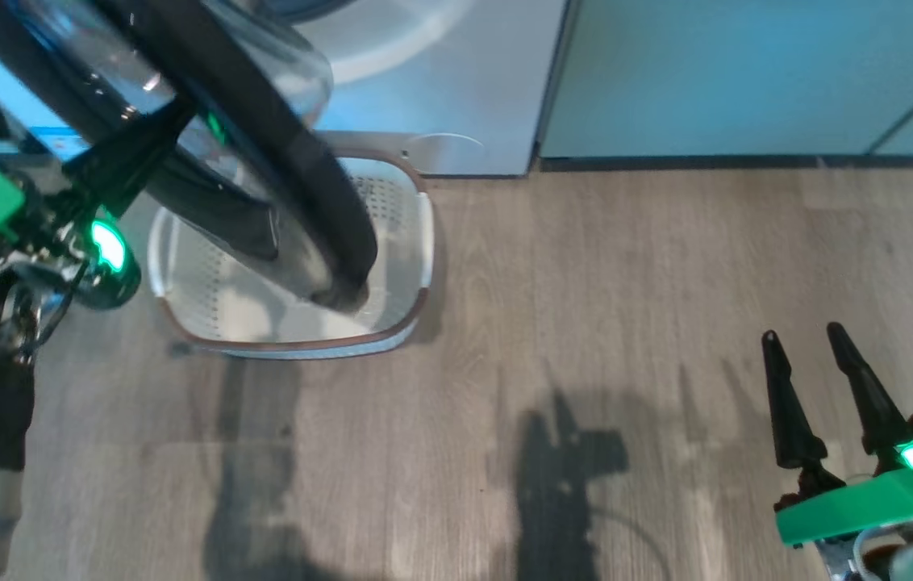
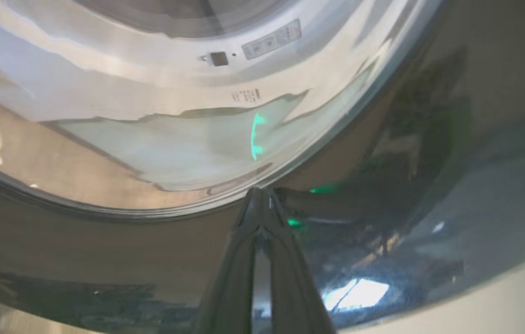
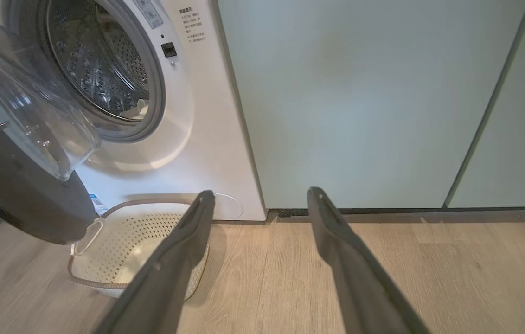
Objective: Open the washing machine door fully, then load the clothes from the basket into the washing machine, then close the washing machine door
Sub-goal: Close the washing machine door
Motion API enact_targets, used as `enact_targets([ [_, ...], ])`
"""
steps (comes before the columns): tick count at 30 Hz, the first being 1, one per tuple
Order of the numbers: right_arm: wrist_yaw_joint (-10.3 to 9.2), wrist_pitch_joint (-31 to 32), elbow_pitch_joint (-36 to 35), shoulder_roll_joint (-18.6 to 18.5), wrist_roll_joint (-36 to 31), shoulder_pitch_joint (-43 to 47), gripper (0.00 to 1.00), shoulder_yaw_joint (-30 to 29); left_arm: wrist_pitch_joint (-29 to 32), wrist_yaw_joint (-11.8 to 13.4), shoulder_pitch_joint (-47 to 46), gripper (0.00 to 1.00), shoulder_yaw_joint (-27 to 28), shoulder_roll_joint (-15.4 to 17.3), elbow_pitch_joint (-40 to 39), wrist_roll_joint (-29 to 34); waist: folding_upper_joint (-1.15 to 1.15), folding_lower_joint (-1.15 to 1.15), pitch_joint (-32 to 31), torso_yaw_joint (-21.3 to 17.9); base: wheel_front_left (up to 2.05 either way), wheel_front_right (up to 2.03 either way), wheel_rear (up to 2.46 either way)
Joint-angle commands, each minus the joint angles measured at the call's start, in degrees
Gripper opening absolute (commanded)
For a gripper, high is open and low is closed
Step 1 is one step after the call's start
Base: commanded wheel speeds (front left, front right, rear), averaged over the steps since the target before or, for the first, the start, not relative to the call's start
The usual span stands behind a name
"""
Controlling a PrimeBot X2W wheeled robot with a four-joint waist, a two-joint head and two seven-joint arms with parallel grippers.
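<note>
- Your left gripper (image 2: 259, 203) is clenched on nothing, fingertips (image 2: 249, 209) pressed to the black rim (image 2: 429, 195) of the washing machine door (image 1: 307, 186), beside the glass (image 2: 151, 139).
- With the basket (image 1: 295, 345) emptied, this looks like the closing push: stay on the rim, off the slick glass, and follow the hinge's arc until it latches.
- The door hangs half open over the basket, which stands on the floor (image 1: 585, 282) at the foot of the washing machine (image 3: 207, 116).
- A pale scrap low in the drum (image 3: 100, 69) may be the clothes (image 3: 138, 106); it is too small to tell.
- Your right gripper (image 1: 802, 332) is spread, empty.
</note>
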Motion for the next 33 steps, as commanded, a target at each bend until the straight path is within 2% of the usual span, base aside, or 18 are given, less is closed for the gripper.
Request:
enact_targets([
  [1,0.0,-0.61,-1.87,-0.3,0.34,-1.18,1.0,0.76,-0.23,-0.79,-3.11,0.0,2.18,1.96,-1.64,0.71,0.0,0.0,0.8,-1.36,0.0,0.0,0.0],
  [6,0.0,-0.61,-1.55,0.62,0.41,-1.85,1.0,1.1,-2.86,-3.29,-6.28,0.0,1.9,0.12,1.9,2.8,0.0,0.0,1.01,-4.17,0.0,0.0,0.0],
  [14,0.0,-0.62,-1.35,0.9,0.52,-2.78,1.0,1.86,-6.99,-5.35,-10.91,0.0,1.92,-2.36,6.84,6.04,0.0,0.0,1.33,-6.34,0.0,0.0,0.0],
  [21,0.0,-0.62,-0.87,1.2,0.71,-3.9,1.0,2.75,-9.63,-5.84,-14.15,0.0,2.71,-3.46,10.82,8.43,0.0,0.0,1.31,-8.38,0.0,0.0,0.0],
  [33,0.0,-0.62,-0.43,1.95,0.79,-3.96,1.0,2.39,-10.41,-5.88,-12.21,0.0,6.25,-4.57,8.76,9.94,0.0,0.0,0.59,-9.15,0.0,0.0,0.0],
])
